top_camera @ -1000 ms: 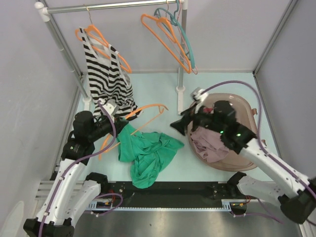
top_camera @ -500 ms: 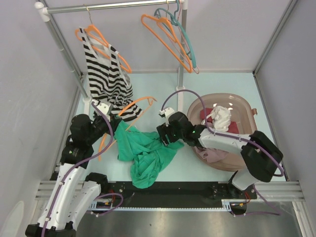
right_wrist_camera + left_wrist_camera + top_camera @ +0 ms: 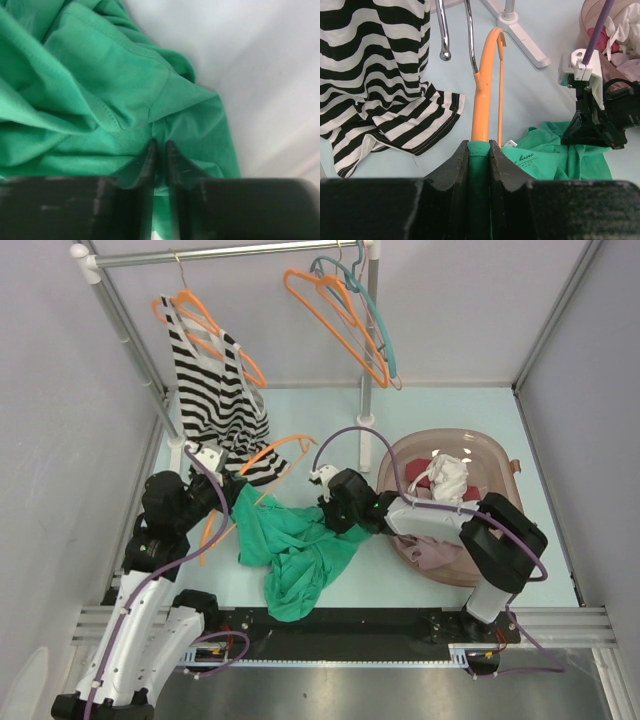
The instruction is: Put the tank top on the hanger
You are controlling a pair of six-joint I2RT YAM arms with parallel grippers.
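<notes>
The green tank top [image 3: 300, 552] lies crumpled on the table between the two arms. One part of it is drawn over an arm of the orange hanger [image 3: 287, 446], which slants up to the right. My left gripper [image 3: 233, 496] is shut on that fabric-covered hanger arm. In the left wrist view the orange hanger [image 3: 483, 100] comes out from between the jaws of the left gripper [image 3: 479, 150], with green cloth [image 3: 555, 156] to the right. My right gripper [image 3: 328, 512] is down at the top's right edge. The right wrist view shows the right gripper [image 3: 160, 147] pinching a fold of tank top [image 3: 100, 90].
A black-and-white striped top [image 3: 215, 390] hangs on an orange hanger from the rail at the back left. More orange hangers [image 3: 335, 310] and a teal one [image 3: 380, 330] hang to the right. The rack's foot [image 3: 365, 435] stands mid-table. A brown basket [image 3: 500, 465] of clothes sits at the right.
My right arm swung left from over the basket down to the tank top's right edge, and its gripper shut on the fabric. The left arm with the hanger shifted slightly at first.
</notes>
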